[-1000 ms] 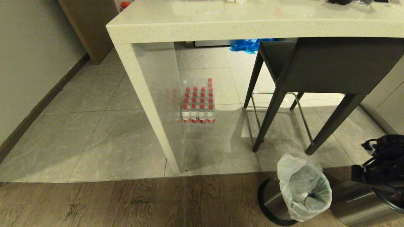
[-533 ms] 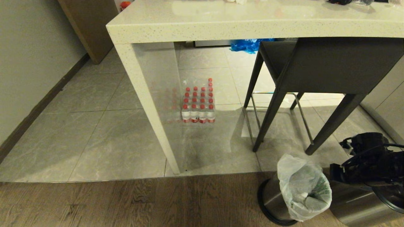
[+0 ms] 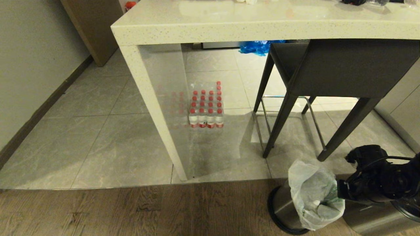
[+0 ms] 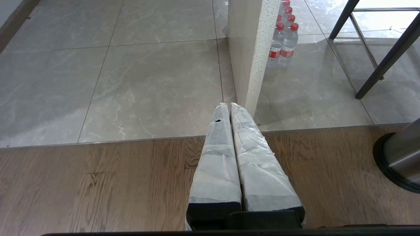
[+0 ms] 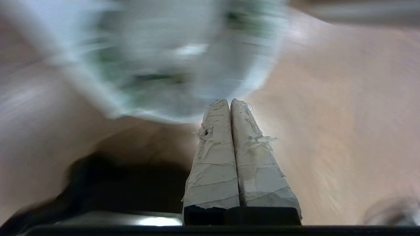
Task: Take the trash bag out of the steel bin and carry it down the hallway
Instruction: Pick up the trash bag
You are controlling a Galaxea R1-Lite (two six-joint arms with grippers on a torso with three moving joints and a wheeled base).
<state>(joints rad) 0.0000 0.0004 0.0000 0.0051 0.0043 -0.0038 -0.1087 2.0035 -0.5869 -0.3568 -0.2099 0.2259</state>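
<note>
- Two steel bins stand on the wood floor [image 3: 131, 209]; the nearer round steel bin [image 3: 283, 209] has a glossy black base ring.
- Its thin, crinkled whitish trash bag [image 3: 313, 193] with green print sits inside, puffing above the rim.
- Right gripper [image 5: 230, 102], tape-wrapped fingers pressed together and empty, hovers just beside the bag.
- Left gripper [image 4: 228, 105], likewise pressed together, hangs over the floorboards.
- Grey stone-look tiles [image 3: 98, 144] lie beyond, under a speckled pale counter [image 3: 262, 26] and dark stool [image 3: 341, 68].

Whitish green-printed trash bag [image 3: 315, 196], brushed steel bin [image 3: 282, 205]
</note>
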